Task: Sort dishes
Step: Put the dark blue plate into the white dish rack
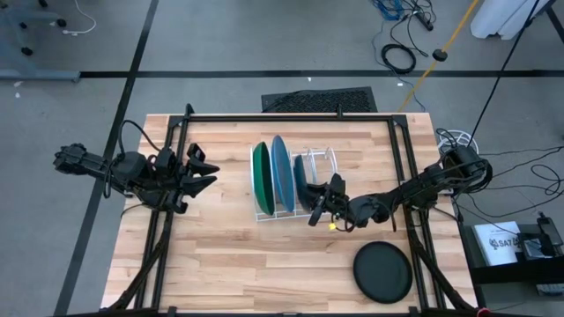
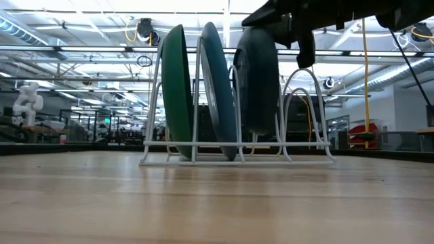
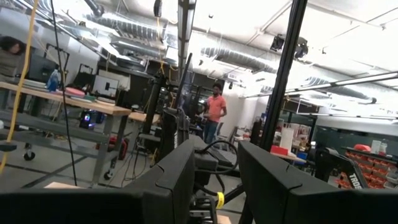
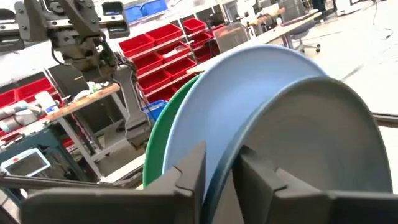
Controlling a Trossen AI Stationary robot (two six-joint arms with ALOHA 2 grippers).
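Note:
The white wire rack (image 1: 291, 211) stands mid-table. The large green plate (image 1: 261, 176) and the large light blue plate (image 1: 281, 172) stand on edge in its slots. The smaller dark teal plate (image 1: 301, 180) stands upright in the slot to their right, and my right gripper (image 1: 315, 206) is shut on it. The teal plate also shows in the low view (image 2: 258, 81) and in the right wrist view (image 4: 323, 137). The black plate (image 1: 382, 271) lies flat near the table's front right. My left gripper (image 1: 210, 170) is open and empty, left of the rack. My right gripper pinches the dark teal plate's rim (image 4: 213, 182) between its two fingers, one on each face, at the plate's upper part. The fingers come from the table's right, roughly level. The plate stands upright between the rack's wires; its lower edge (image 2: 259, 130) shows above the rack's rail.
Black frame rails (image 1: 401, 167) run along the table's left and right sides and across the back. Free slots of the rack (image 1: 322, 158) lie to the right of the teal plate. Bare wood lies in front of the rack. A person (image 3: 214, 112) stands far off in the room.

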